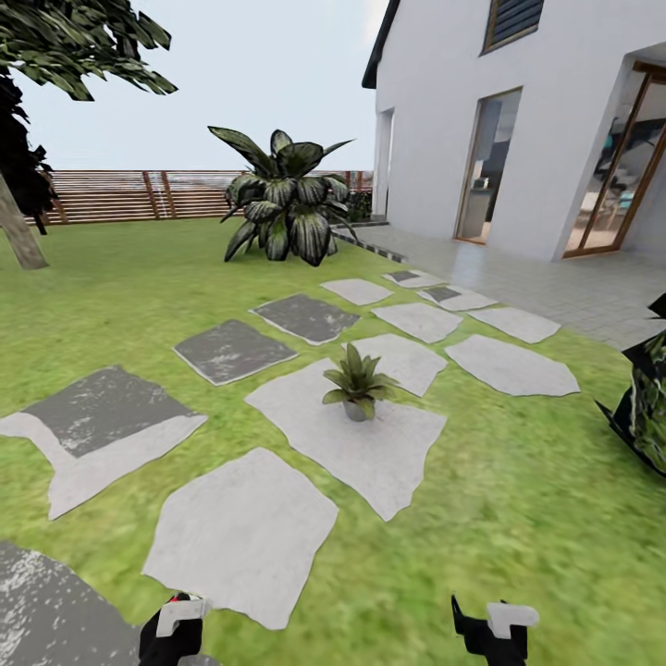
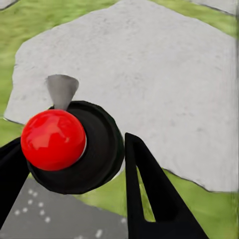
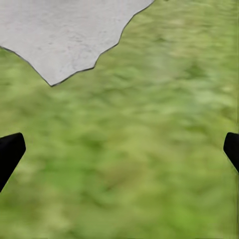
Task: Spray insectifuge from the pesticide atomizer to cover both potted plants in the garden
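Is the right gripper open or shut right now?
Open. In the right wrist view the right gripper has its jaws far apart at the picture's edges, with only grass between them and nothing held.

No readable text, labels, nos. or signs anywhere: not on house wall, stones or fence.
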Tool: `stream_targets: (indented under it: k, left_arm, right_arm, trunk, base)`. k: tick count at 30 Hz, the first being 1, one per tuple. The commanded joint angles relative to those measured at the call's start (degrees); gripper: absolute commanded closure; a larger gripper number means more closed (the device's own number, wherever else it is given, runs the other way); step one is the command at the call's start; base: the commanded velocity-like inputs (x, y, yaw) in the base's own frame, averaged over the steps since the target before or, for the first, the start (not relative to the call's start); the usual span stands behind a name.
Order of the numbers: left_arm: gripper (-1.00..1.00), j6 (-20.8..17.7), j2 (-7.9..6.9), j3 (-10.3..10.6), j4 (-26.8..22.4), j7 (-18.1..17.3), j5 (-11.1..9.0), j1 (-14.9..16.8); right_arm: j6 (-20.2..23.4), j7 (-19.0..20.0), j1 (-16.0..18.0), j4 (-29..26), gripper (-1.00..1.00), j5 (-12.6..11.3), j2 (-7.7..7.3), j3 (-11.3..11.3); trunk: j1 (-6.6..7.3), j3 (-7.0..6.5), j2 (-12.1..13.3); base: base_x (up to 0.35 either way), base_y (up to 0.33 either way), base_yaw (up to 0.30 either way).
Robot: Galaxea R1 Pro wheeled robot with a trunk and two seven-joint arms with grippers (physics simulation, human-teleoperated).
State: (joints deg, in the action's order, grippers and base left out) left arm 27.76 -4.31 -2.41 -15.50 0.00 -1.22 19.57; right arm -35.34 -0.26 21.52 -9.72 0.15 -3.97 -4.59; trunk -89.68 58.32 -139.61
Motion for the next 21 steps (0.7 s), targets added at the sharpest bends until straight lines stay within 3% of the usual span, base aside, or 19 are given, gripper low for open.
stream_targets:
  k: [1,21]
  left_arm:
    - [1.0,0.2,0.0,-0.1,0.0,0.1,-0.1,0.0]
    - [1.0,0.2,0.0,0.0,0.0,0.1,-0.1,0.0]
  right_arm:
    - [-0.2,0.1,0.0,0.0,-1.0,0.0,0.02,-0.2]
    - [-0.2,0.5,0.0,0.0,-1.0,0.4,-0.07,-0.2]
  trunk:
    - [-0.02,0.05,0.0]
    - [-0.02,0.05,0.0]
  base:
    - [0.306,-0.191,0.0]
    - [0.306,-0.176,0.0]
